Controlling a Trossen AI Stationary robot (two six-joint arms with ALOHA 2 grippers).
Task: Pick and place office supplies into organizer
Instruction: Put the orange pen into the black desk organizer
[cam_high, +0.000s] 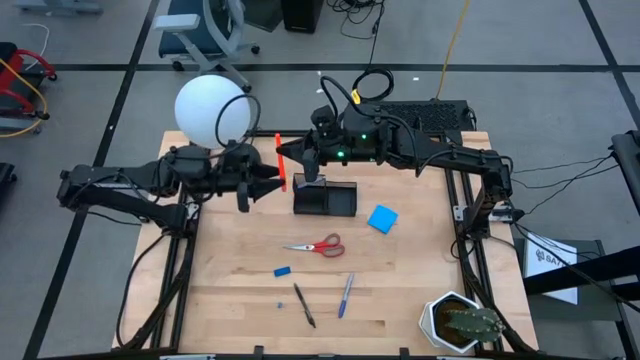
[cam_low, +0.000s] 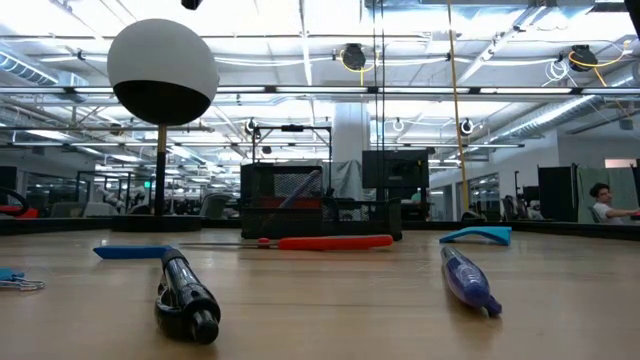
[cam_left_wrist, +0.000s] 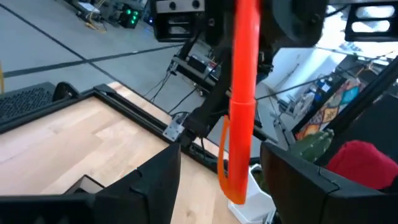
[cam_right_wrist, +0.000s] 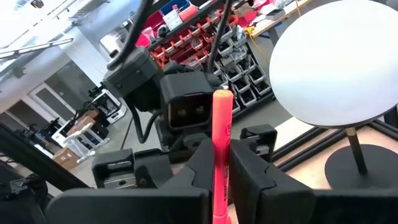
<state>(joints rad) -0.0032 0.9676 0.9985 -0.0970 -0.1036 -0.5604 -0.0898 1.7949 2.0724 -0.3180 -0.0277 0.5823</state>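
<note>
An orange pen (cam_high: 281, 162) is up in the air beside the black organizer (cam_high: 325, 197), with my right gripper (cam_high: 293, 157) (cam_right_wrist: 219, 167) shut on it. My left gripper (cam_high: 270, 181) (cam_left_wrist: 221, 168) is open, its fingers standing on either side of the pen's clipped cap end (cam_left_wrist: 231, 180) without touching it. On the table lie red-handled scissors (cam_high: 316, 245), a blue pad (cam_high: 382, 218), a small blue eraser (cam_high: 282, 270), a black pen (cam_high: 304, 305) and a blue pen (cam_high: 345, 295). My right gripper pinches the orange pen's barrel (cam_right_wrist: 221, 140) between its two fingers, away from the clipped cap end. The fingers come level from the table's right and lie across the pen. The pen is lifted clear of the table and the organizer.
A lamp with a white globe (cam_high: 210, 110) stands at the far left, close behind my left arm. A potted cactus (cam_high: 460, 322) sits at the near right corner. Bare wood lies between the loose supplies and the near edge.
</note>
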